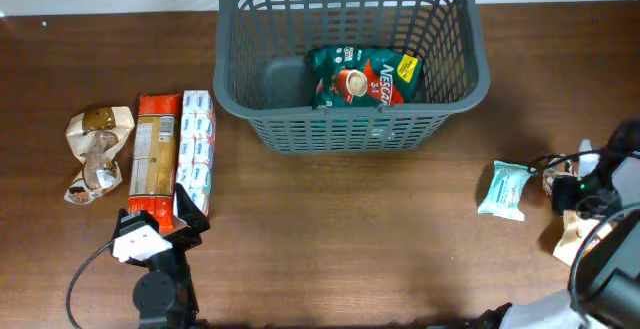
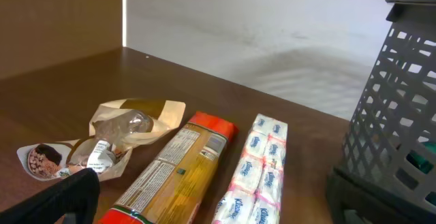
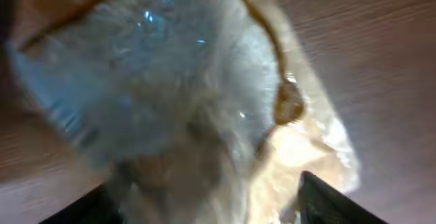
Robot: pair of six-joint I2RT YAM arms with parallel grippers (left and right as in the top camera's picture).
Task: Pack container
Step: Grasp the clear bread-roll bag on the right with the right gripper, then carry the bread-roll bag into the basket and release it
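Observation:
The container (image 1: 352,129), a large dark grey lattice basket, stands at the back middle with a green Nescafe packet (image 1: 365,77) inside; its wall also shows in the left wrist view (image 2: 395,115). My left gripper (image 1: 150,231) is open over the near end of an orange pasta pack (image 1: 156,159), which lies next to a long tissue pack (image 1: 197,149). My right gripper (image 1: 572,214) is open at the right edge. Its fingers straddle a clear-and-beige snack bag (image 3: 204,101) that fills the right wrist view, blurred.
A crumpled beige snack bag (image 1: 97,149) lies at the far left, beside the pasta pack (image 2: 170,176) and tissue pack (image 2: 255,169). A pale teal tissue packet (image 1: 503,189) lies just left of my right gripper. The table's far edge runs behind the container.

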